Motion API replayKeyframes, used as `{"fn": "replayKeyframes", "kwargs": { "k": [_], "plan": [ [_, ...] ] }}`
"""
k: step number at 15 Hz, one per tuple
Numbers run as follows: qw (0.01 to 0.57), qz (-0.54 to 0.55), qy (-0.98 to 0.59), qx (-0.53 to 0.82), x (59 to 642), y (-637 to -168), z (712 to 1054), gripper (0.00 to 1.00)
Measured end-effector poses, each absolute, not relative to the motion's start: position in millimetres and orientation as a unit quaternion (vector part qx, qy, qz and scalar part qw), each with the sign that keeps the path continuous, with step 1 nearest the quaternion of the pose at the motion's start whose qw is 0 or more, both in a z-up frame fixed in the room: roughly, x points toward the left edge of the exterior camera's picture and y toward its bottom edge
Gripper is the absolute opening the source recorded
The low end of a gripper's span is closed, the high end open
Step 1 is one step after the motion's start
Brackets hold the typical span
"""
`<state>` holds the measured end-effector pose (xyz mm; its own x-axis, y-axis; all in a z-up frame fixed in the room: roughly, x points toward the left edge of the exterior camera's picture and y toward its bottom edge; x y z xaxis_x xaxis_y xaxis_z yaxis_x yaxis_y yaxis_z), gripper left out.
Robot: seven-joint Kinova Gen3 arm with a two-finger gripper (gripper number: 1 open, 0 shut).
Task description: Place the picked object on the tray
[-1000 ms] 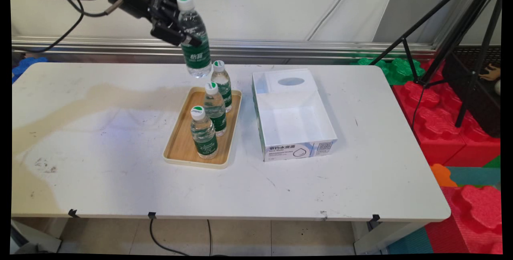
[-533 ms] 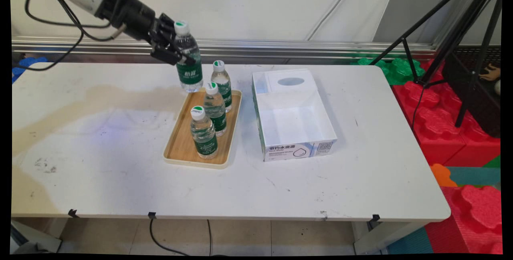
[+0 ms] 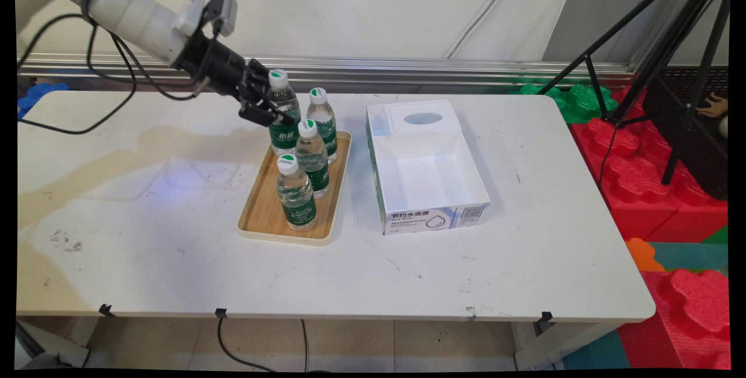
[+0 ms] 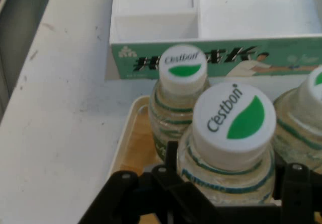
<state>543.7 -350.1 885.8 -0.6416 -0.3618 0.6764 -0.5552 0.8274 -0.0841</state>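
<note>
The white table [image 3: 145, 238], scuffed and stained brownish across its left half, carries everything. On its right half sits an open white cardboard box [image 3: 428, 183] with green print on its sides and an oval hole in a flap at its far end; in the hand view the box [image 4: 151, 17] lies beyond the bottles, its printed side facing the camera. Left of the box and apart from it lies a shallow wooden tray with a cream rim [image 3: 263, 209], long axis running from the near side to the far side of the table.

The white arm reaches in from the upper left, and its black two-finger gripper [image 3: 269, 111] is closed around the upper body of a clear plastic water bottle with a green label and white cap [image 3: 283, 116]. This held bottle stands upright, long axis vertical, over the tray's far left corner; whether its base touches the wood cannot be told. In the hand view the held bottle [image 4: 232, 133] sits between the fingers [image 4: 176, 183], its cap towards the camera.

Three more such bottles stand upright on the tray: the far bottle [image 3: 322, 119] just right of the held one, the middle bottle [image 3: 312, 156] just in front of both, and the near bottle [image 3: 296, 191] closest to the table's near side.
</note>
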Motion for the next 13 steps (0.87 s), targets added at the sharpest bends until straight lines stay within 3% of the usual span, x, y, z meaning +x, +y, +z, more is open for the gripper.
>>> {"fn": "replayKeyframes", "kwargs": {
  "k": [10,11,13],
  "plan": [
    [0.331,0.139,-0.897,0.258,545,-362,834,0.00],
    [0.331,0.138,-0.897,0.257,545,-363,832,1.00],
    [0.332,0.138,-0.897,0.256,545,-364,827,1.00]
  ]
}}
